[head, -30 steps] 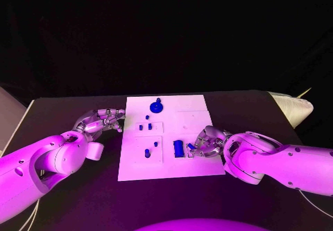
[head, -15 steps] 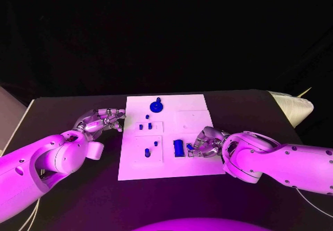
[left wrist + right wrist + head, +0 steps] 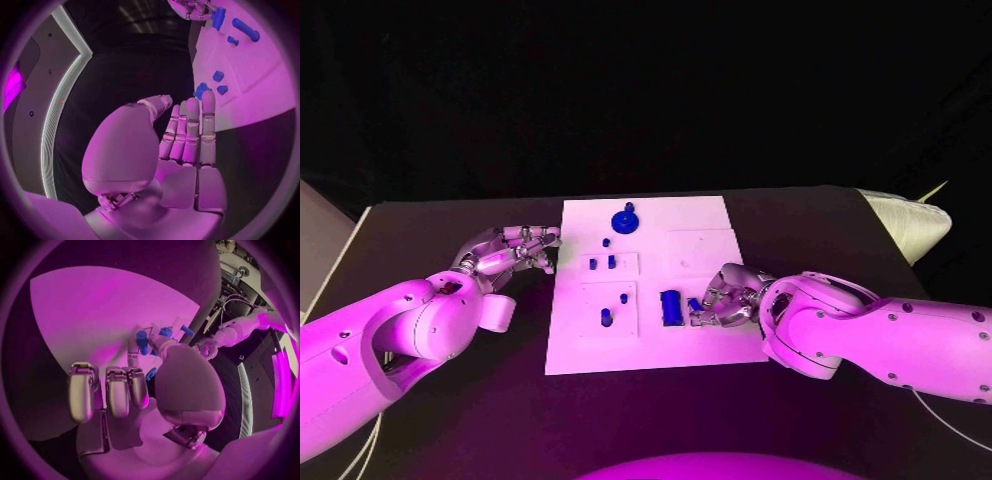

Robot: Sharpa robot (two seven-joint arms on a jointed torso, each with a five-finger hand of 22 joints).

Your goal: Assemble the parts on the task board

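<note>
Pinching a blue part (image 3: pixel 695 304), right hand (image 3: pixel 728 296)

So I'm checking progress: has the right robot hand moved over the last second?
Barely. The right robot hand stays beside the long blue part on the task board, perhaps edging slightly toward it.
</note>
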